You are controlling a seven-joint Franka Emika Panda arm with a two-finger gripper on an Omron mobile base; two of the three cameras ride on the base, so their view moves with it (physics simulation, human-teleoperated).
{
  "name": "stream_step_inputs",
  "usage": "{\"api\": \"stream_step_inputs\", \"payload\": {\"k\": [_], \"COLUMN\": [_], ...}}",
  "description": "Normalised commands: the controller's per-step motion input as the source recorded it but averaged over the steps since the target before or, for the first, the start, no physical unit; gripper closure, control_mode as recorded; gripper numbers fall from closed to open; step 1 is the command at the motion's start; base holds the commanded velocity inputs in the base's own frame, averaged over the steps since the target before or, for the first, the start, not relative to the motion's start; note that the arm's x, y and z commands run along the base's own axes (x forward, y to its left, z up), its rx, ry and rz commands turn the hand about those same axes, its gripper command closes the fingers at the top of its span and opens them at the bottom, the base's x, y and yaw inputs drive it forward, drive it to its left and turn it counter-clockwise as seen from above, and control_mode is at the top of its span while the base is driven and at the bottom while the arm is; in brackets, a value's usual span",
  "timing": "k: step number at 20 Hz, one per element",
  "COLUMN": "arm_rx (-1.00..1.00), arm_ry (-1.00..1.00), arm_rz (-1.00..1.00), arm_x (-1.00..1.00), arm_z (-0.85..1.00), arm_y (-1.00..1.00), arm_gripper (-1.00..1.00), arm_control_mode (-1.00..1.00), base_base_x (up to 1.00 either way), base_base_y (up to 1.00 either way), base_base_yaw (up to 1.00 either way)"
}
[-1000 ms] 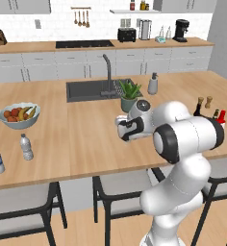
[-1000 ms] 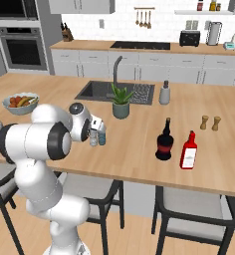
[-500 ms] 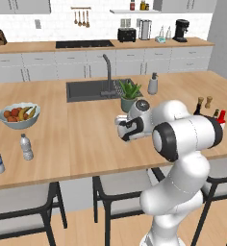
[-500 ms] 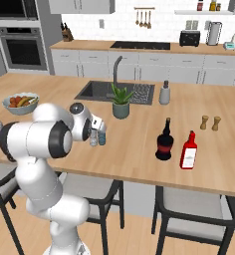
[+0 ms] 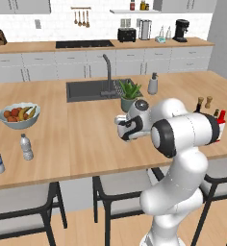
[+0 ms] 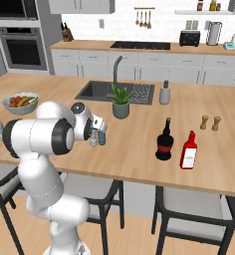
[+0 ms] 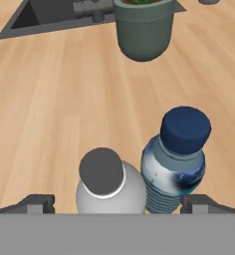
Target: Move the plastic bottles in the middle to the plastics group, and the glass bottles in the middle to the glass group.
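A potted plant (image 6: 121,102) in a grey-green pot stands on the wooden island counter (image 6: 139,144) just in front of the dark sink (image 5: 94,90) with its tall faucet (image 5: 107,74). A soap dispenser (image 6: 164,92) sits beside the sink. A fruit bowl (image 5: 19,115) rests near the counter's left end, two small wooden shakers (image 6: 210,122) towards the right. Behind, a toaster (image 5: 127,34) and coffee machine (image 5: 182,30) line the back counter.

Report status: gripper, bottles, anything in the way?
Gripper open, straddling both plastic bottles. Neither gripped. Potted plant stands just beyond them.
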Motion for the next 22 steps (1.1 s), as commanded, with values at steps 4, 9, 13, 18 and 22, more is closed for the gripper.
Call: {"api": "stream_step_inputs", "payload": {"k": [4, 9, 13, 18, 22], "arm_rx": [0.00, 0.00, 0.00, 0.00, 0.00], "arm_ry": [0.00, 0.00, 0.00, -0.03, -0.01], "arm_rz": [0.00, 0.00, 0.00, 0.00, 0.00], "arm_x": [0.00, 0.01, 0.02, 0.07, 0.02], "arm_z": [-0.12, -0.03, -0.04, -0.08, -0.04], "arm_y": [0.00, 0.00, 0.01, 0.07, 0.04], "arm_gripper": [-1.00, -1.00, -1.00, -1.00, 1.00], "arm_control_mode": [-1.00, -1.00, -1.00, -1.00, -1.00], "base_base_x": [0.00, 0.00, 0.00, 0.00, 0.00], "base_base_y": [0.00, 0.00, 0.00, 0.00, 0.00], "base_base_yaw": [0.00, 0.00, 0.00, 0.00, 0.00]}}
